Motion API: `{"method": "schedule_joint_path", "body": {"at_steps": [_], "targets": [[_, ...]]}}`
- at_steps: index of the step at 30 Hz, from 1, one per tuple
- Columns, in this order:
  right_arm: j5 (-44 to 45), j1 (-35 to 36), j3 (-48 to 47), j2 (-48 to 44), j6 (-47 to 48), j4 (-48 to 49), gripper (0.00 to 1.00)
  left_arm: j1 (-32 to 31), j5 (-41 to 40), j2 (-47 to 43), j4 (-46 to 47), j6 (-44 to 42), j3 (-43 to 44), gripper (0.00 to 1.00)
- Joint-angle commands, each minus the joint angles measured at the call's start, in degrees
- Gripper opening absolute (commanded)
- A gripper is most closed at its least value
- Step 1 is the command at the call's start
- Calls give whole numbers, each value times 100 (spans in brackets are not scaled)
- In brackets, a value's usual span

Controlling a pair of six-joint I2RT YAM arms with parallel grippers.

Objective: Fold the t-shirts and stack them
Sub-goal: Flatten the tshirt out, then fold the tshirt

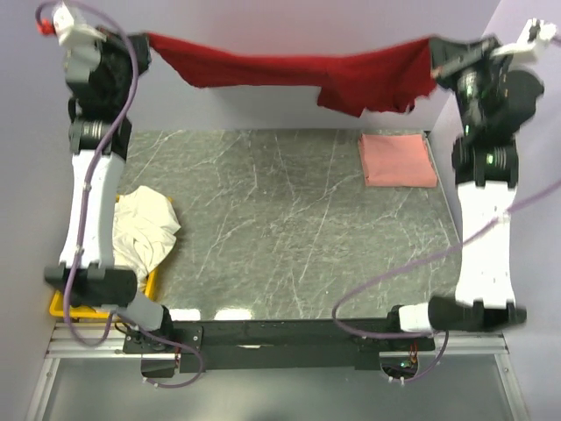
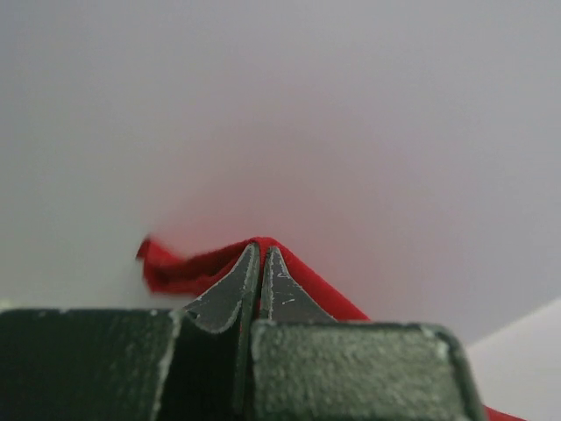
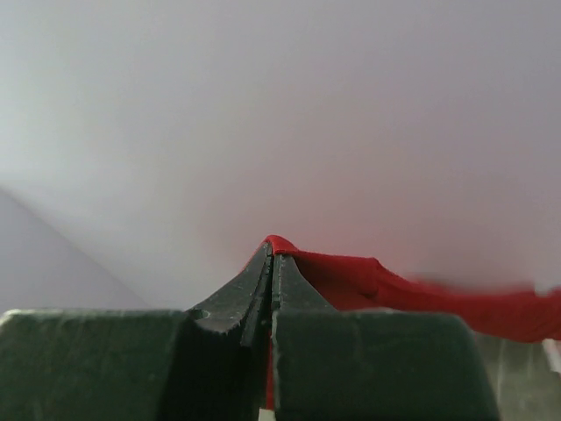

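Observation:
The dark red t-shirt (image 1: 289,72) hangs stretched in the air across the back of the table, sagging in the middle. My left gripper (image 1: 145,39) is shut on its left corner, and my right gripper (image 1: 436,48) is shut on its right corner. In the left wrist view the red cloth (image 2: 180,267) drapes over the shut left gripper (image 2: 260,254). The right wrist view shows the shirt (image 3: 421,294) trailing rightward from the shut right gripper (image 3: 273,254). A folded salmon-pink t-shirt (image 1: 397,160) lies at the back right. A crumpled cream-white t-shirt (image 1: 145,228) spills out of the bin at the left.
A yellow bin (image 1: 61,305) sits at the near left under the left arm. The dark marbled table (image 1: 289,219) spreads between the arms. A pale wall stands close behind the held shirt, and another wall closes in the right side.

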State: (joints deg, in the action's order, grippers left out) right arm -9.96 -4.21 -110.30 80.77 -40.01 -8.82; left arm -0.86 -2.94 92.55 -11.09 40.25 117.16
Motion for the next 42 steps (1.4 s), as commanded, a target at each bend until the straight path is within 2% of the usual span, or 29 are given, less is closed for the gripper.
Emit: {"method": "schedule_joint_path", "body": {"at_steps": [1, 2, 3, 4, 5, 7, 8, 10, 11, 12, 13, 14, 17, 20, 23, 24, 30, 34, 42], "targets": [[47, -45, 1375, -789, -59, 574, 0, -2, 363, -904, 687, 281, -1526, 0], [29, -45, 2232, -1174, -86, 557, 0, -2, 408, -1262, 870, 360, -1974, 0], [37, -45, 2667, -1378, -121, 513, 0, -2, 417, -1449, 915, 561, -2866, 0], [46, -45, 3098, -1571, -165, 478, 0, -2, 408, -1625, 925, 693, -3327, 0], [90, -54, 3920, -1939, -174, 330, 0, -19, 400, -1974, 977, 938, -4228, 0], [187, -54, 4750, -2292, -296, 188, 0, -10, 382, -2284, 951, 1221, -5077, 1], [213, -63, 5546, -2572, -323, 135, 0, -19, 373, -2538, 934, 1344, -5872, 1], [153, -89, 6611, -2803, -341, 143, 0, -54, 329, -2759, 968, 1722, -6659, 1], [134, -176, 6853, -2812, -280, 39, 0, -72, 320, -2908, 1012, 1819, -7367, 1], [186, -247, 7073, -2813, -262, -75, 1, -89, 312, -2962, 1065, 2002, -7679, 1], [4, -326, 7284, -2786, -175, -111, 6, -98, 312, -3006, 1065, 2074, -7943, 1], [-154, -422, 7686, -2734, -113, -68, 18, -107, 312, -3041, 1065, 2144, -8390, 1], [-689, -826, 8207, -2646, 72, -111, 34, -116, 242, -3094, 1267, 2312, -8963, 2], [-771, -924, 8507, -2864, 204, -330, 47, -195, 22, -3243, 1206, 2365, -9228, 6], [-640, -915, 8736, -3356, 187, -638, 54, -318, -93, -3419, 1127, 2330, -9343, 11], [-596, -915, 8771, -3488, 178, -734, 55, -344, -145, -3454, 1127, 2312, -9352, 14], [-183, -906, 8772, -4236, -156, -1657, 58, -528, -391, -3691, 714, 2268, -9378, 13], [283, -906, 8395, -4070, -402, -2569, 59, -634, -593, -3850, 582, 2338, -9422, 14], [837, -906, 8305, -3630, -674, -3389, 56, -749, -840, -3938, 283, 2488, -9317, 14]]}}
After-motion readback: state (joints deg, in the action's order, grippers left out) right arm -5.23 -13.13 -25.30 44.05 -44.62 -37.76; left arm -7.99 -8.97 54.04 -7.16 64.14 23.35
